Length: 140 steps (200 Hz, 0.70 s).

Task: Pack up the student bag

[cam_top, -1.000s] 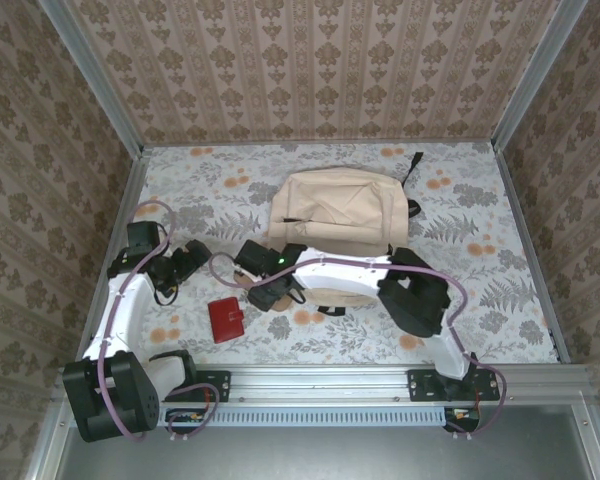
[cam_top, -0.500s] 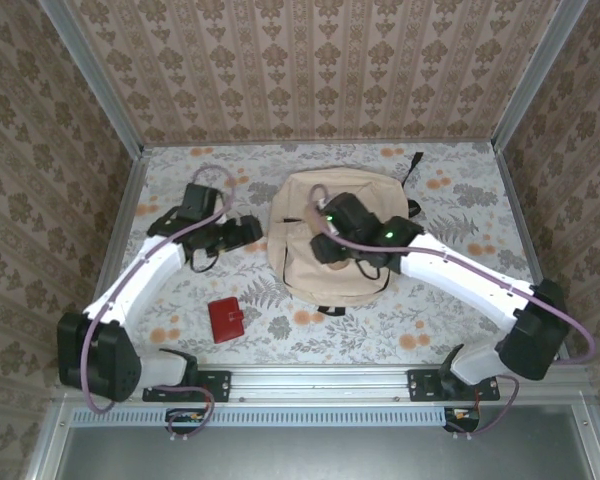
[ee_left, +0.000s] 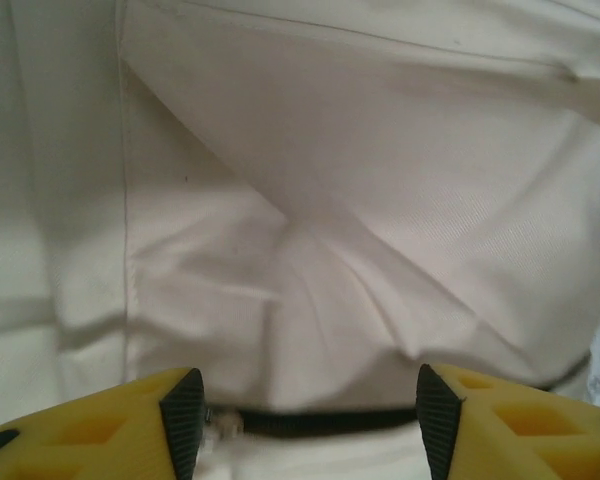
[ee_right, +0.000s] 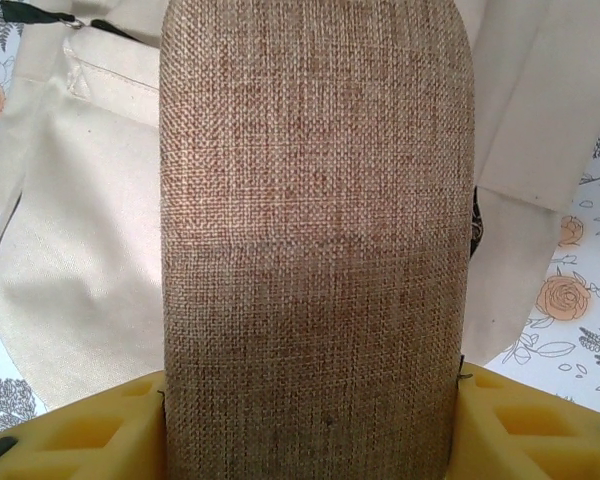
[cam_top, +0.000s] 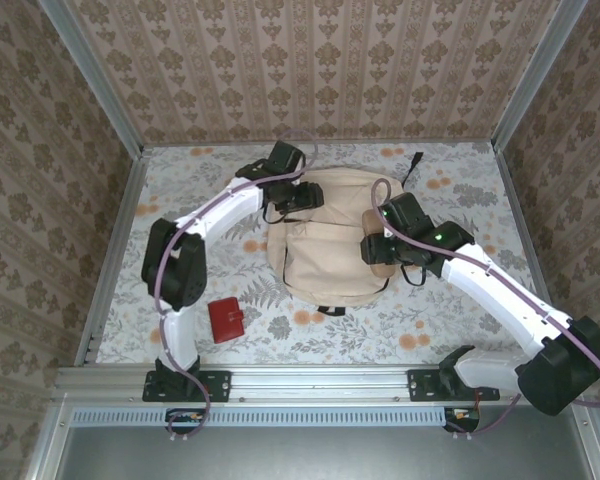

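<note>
The beige student bag (cam_top: 325,250) lies flat in the middle of the table, with its black strap (cam_top: 413,165) at the far right. My left gripper (cam_top: 300,197) is moving above the bag's far left corner. It is open (ee_left: 305,400), its yellow fingers (ee_left: 130,420) wide apart over cream fabric, with a dark zipper line (ee_left: 320,422) running between them. My right gripper (cam_top: 376,246) hovers over the bag's right side. It is shut (ee_right: 310,400) on a brown woven case (ee_right: 315,230), which also shows from above as a brown woven case (cam_top: 382,253).
A red wallet (cam_top: 224,320) lies on the floral tabletop (cam_top: 460,300) at the near left of the bag. Patterned walls with metal posts close in the table at the back and on both sides.
The left arm has swung from beside the bag's left side to its far left corner. The right gripper has carried the brown case rightward across the bag.
</note>
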{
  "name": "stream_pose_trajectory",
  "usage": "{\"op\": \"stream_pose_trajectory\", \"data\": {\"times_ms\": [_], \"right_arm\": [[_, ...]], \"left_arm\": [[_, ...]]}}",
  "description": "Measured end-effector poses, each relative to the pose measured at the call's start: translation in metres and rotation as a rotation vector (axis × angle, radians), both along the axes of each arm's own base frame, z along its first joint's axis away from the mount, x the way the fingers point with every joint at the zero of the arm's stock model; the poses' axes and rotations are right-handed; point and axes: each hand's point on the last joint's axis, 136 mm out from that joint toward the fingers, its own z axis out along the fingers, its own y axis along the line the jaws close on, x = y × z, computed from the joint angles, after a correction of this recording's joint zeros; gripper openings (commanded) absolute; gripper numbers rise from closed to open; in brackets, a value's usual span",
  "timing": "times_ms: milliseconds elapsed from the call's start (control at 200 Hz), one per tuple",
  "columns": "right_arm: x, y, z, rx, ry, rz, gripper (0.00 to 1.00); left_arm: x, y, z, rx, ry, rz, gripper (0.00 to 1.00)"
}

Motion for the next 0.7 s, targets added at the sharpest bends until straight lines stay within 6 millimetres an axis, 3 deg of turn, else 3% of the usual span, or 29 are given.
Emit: {"op": "stream_pose_trajectory", "data": {"times_ms": [220, 335, 550, 660, 700], "right_arm": [[0.001, -0.003, 0.0, 0.005, 0.004, -0.009, 0.55], [0.003, -0.004, -0.002, 0.0, 0.009, -0.01, 0.55], [0.01, -0.001, -0.005, -0.012, 0.023, -0.007, 0.55], [0.011, -0.001, -0.005, -0.014, 0.024, -0.005, 0.54], [0.011, 0.0, -0.006, -0.015, 0.025, -0.003, 0.54]], "left_arm": [[0.028, -0.039, -0.026, -0.107, 0.076, 0.012, 0.55], [0.032, -0.048, -0.037, -0.138, 0.121, 0.03, 0.5], [0.035, -0.05, -0.036, -0.187, 0.165, 0.084, 0.27], [0.037, -0.054, -0.033, -0.214, 0.162, 0.087, 0.03], [0.036, -0.054, -0.033, -0.216, 0.158, 0.083, 0.0]]}}
